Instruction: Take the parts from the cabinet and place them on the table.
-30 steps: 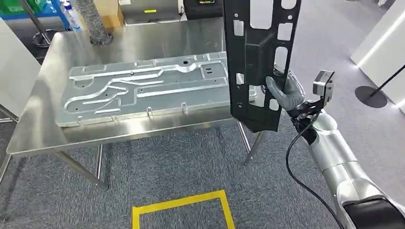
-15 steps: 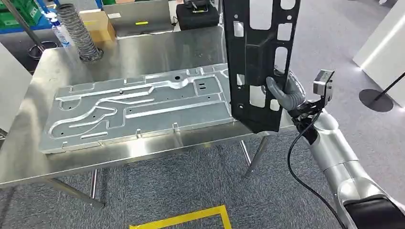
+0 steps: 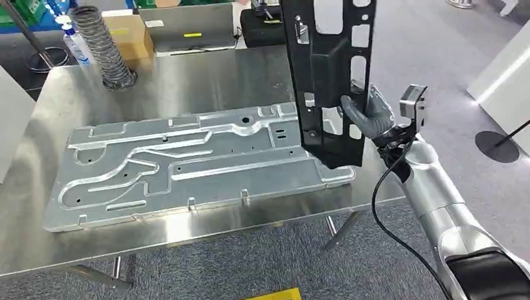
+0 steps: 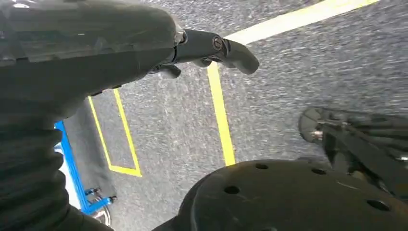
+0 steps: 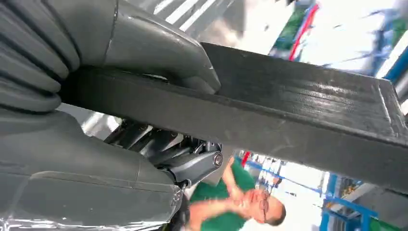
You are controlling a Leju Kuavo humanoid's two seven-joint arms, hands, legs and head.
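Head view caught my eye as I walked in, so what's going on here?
The robot's right hand grips a long black panel, holding it upright above the right end of the steel table. A large silver metal plate lies flat on that table. The panel hangs above the plate's right end and has not been set down yet. The left hand hangs over the carpeted floor, holding nothing.

black part (image 3: 328, 75) | long perforated panel | upright, held above table's right end, over silver plate (image 3: 187, 162)

a ribbed hose (image 3: 103, 47) stands on the table near its far left corner; a spray bottle (image 3: 73, 42) and cardboard box (image 3: 128, 32) sit beyond the table's far edge.
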